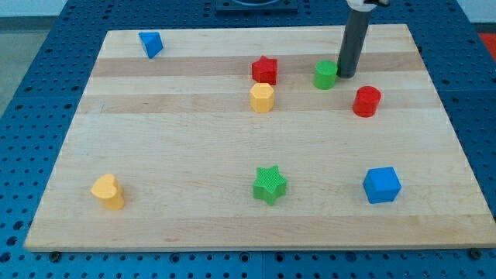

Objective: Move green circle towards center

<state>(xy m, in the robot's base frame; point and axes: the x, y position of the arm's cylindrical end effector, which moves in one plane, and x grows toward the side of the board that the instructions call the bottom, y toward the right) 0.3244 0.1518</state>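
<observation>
The green circle (325, 75) is a small green round block on the wooden board (194, 155), right of centre near the view's top. My tip (346, 75) is at the end of the dark rod, right against the green circle's right side, touching or nearly so. A red star (264, 70) lies to the green circle's left, and a yellow hexagon-like block (262, 98) sits just below that star.
A red round block (366, 101) lies below and right of my tip. A blue triangle (150, 43) is at the top left, a yellow heart (108, 191) at the bottom left, a green star (270, 184) at the bottom middle, a blue cube (381, 185) at the bottom right.
</observation>
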